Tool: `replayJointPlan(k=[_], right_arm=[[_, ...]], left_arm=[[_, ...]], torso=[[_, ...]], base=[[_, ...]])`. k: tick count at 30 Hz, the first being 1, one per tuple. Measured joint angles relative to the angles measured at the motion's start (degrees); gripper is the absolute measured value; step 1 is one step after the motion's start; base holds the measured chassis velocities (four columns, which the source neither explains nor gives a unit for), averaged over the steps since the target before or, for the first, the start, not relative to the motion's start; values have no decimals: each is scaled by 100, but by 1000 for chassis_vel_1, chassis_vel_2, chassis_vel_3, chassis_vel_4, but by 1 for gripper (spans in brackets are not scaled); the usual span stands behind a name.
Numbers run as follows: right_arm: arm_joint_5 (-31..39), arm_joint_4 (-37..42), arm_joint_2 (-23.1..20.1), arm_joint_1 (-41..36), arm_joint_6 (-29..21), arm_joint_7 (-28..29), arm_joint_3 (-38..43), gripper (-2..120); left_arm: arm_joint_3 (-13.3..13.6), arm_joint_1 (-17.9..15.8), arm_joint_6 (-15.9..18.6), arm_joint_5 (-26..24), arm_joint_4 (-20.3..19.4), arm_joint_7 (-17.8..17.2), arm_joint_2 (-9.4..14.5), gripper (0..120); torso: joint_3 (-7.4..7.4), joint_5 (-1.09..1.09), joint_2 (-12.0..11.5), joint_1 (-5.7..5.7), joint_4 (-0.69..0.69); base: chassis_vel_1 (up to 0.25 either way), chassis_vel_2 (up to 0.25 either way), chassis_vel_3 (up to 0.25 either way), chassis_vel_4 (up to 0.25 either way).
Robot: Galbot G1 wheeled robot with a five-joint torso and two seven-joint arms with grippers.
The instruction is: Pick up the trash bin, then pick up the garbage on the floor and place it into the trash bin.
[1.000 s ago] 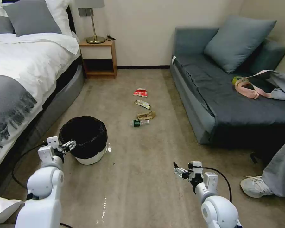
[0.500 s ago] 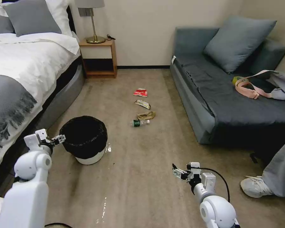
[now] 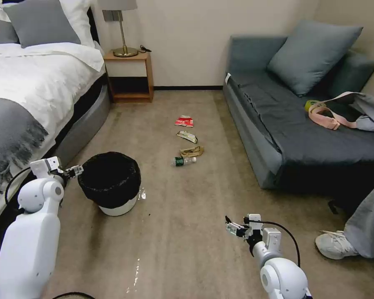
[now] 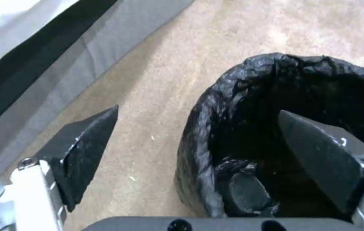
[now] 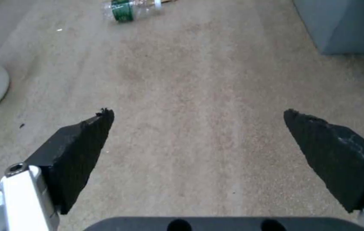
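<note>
Your left end effector is spread wide and holds nothing, poised at the bed side of the bin and above its rim. In the wrist view one finger sits over the black liner's mouth and the other hangs outside over bare floor, so the rim lies between them, which is what you want. The bin stands upright on the floor beside the bed.

To do this well, come down until both fingers straddle the wall, then close on the hard rim itself (the liner is loose and glossy, and pinching film alone would likely slip or tear). Seat the grip deep enough that the bin hangs level when lifted; I judge a shallow bite would let it swing.

Your right end effector is also spread wide and empty, low over open floor, well apart from the litter. Beyond the bin, toward the sofa, lie the bottle, paper wad, wrapper and packet in a loose line.
</note>
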Motion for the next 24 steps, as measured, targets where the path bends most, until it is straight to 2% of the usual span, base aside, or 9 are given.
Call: replayJointPlan(k=[3, 4, 7, 14, 18, 22, 23, 24], right_arm=[[-40, 9, 48, -73, 38, -4, 4, 100], [-40, 9, 48, -73, 38, -4, 4, 100], [-101, 11, 100, -103, 61, -22, -15, 100], [-107, 20, 131, -87, 62, -26, -16, 100], [-83, 25, 130, -82, 62, -26, -20, 100], [15, 86, 129, -76, 56, -25, -35, 100], [15, 86, 129, -76, 56, -25, -35, 100], [35, 102, 129, -76, 51, -25, -36, 100]], left_arm=[[290, -354, -3, -159, 438, -48, 138, 99], [290, -354, -3, -159, 438, -48, 138, 99], [392, -551, -9, -181, 835, -48, 158, 99], [436, -676, -13, -21, 1230, 1, 63, 93], [438, -720, -16, 139, 1417, 94, 1, 84], [437, -729, -17, 242, 1512, 203, -74, 66], [437, -729, -17, 242, 1512, 203, -74, 66], [438, -724, -18, 257, 1512, 235, -82, 61]], torso=[[0, 1, 0, 0, -1], [0, 1, 0, 0, -1], [0, 2, 0, 0, 0], [0, 2, 0, 0, 0], [0, 2, 0, 0, 0], [0, 2, 0, 0, 0], [0, 2, 0, 0, 0], [0, 2, 0, 0, 0]], base=[[0, 0, 0, 0], [0, 0, 0, 0], [0, 0, 0, 0], [0, 0, 0, 0], [0, 0, 0, 0], [0, 0, 0, 0], [0, 0, 0, 0], [0, 0, 0, 0]])
